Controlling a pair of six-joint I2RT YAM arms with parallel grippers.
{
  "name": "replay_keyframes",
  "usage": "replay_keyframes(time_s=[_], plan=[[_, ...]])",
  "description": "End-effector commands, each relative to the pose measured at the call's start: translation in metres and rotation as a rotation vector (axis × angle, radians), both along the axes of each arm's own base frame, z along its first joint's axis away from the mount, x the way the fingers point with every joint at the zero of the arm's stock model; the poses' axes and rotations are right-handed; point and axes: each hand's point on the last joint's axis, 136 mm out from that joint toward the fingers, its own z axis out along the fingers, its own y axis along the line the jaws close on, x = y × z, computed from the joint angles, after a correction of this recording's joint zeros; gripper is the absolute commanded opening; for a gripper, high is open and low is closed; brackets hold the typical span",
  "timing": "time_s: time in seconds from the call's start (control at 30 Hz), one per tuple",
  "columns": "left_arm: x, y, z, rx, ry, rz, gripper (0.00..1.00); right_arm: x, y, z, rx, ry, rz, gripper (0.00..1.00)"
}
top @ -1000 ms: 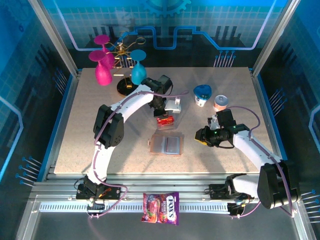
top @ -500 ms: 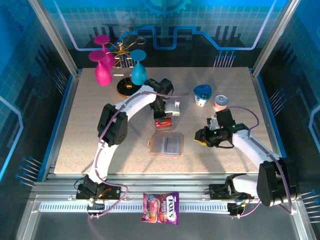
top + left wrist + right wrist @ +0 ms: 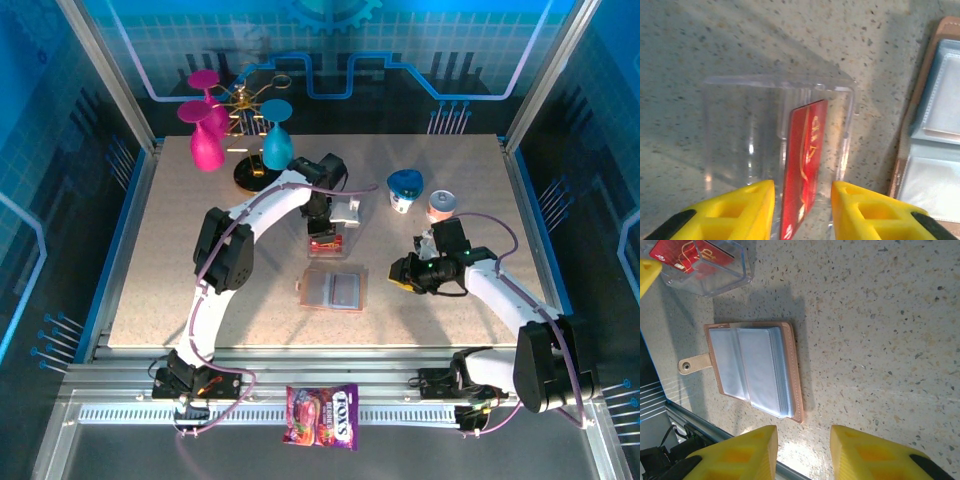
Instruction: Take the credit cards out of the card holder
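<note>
Our left gripper [image 3: 802,191] stands with jaws parted either side of the red credit card [image 3: 803,160], which is on edge in the clear box [image 3: 740,135]. We should lift straight up so neither finger tips it. The card holder [image 3: 335,290] lies open just nearer us, with the right gripper [image 3: 802,442] to its right, parted and empty.

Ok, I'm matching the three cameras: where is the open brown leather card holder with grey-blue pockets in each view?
Top external: brown card holder, mid-table.
Left wrist: at the right edge, cropped.
Right wrist: left of centre, lying open.
Shared landmark: the clear plastic box with the red credit card, next to it.
</note>
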Motion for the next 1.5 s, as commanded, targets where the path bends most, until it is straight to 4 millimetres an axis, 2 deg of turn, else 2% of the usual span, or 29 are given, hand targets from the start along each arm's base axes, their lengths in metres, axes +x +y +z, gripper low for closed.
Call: replay_keyframes(time_s=[0.0, 0.2, 0.33, 0.57, 0.77, 0.9, 1.03, 1.13, 1.27, 1.47], plan=[[0.003, -0.008, 0.049, -0.117, -0.105, 0.031, 0.37, 0.003, 0.002, 0.005, 0.031, -0.014, -0.005, 0.35], [-0.009, -0.019, 0.077, -0.284, -0.137, 0.144, 0.37, 0.004, 0.013, 0.004, 0.041, -0.019, 0.017, 0.35], [-0.01, -0.018, 0.093, -0.397, -0.129, 0.367, 0.38, 0.003, 0.023, 0.001, 0.039, -0.013, 0.043, 0.35], [-0.034, -0.017, 0.109, -0.555, 0.101, 0.771, 0.38, 0.0, 0.032, -0.004, 0.03, -0.006, 0.062, 0.35], [-0.059, -0.02, 0.107, -0.655, 0.335, 1.004, 0.35, 0.001, 0.039, -0.003, 0.024, -0.011, 0.075, 0.35], [-0.077, -0.028, 0.097, -0.708, 0.511, 1.091, 0.34, 0.002, 0.042, -0.004, 0.025, -0.008, 0.083, 0.35], [-0.093, -0.036, 0.073, -0.705, 0.627, 1.159, 0.32, 0.003, 0.044, -0.005, 0.027, -0.006, 0.085, 0.35], [-0.107, -0.037, 0.052, -0.614, 0.651, 1.229, 0.32, 0.003, 0.045, -0.006, 0.028, -0.005, 0.086, 0.35], [-0.125, -0.048, 0.033, -0.538, 0.664, 1.247, 0.32, 0.003, 0.045, -0.007, 0.022, -0.001, 0.09, 0.35], [-0.137, -0.062, 0.006, -0.467, 0.728, 1.298, 0.35, 0.004, 0.044, -0.006, 0.016, -0.003, 0.089, 0.35]])
